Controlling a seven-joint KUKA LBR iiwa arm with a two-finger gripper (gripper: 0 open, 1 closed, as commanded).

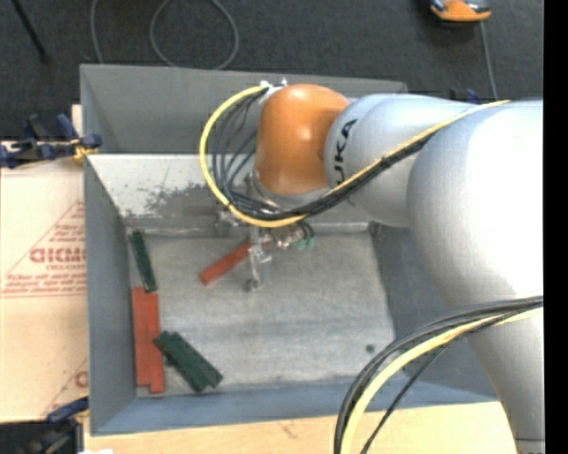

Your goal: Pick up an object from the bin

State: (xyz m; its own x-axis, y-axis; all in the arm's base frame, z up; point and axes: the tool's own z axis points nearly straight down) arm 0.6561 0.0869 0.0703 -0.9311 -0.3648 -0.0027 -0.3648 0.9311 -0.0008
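Gripper (257,274) hangs mid-bin beside an orange stick (223,266); its grip cannot be told; open floor (312,320) right, blocks (148,340) along left wall

one orange stick (223,266), two red bars (147,340), one green stick (142,261), one green block (187,360)

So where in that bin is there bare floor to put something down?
The right half of the bin floor is bare, from the tool to the right wall. The left wall is crowded: a green stick, two red bars and a green block; an orange bar lies beside the tool.
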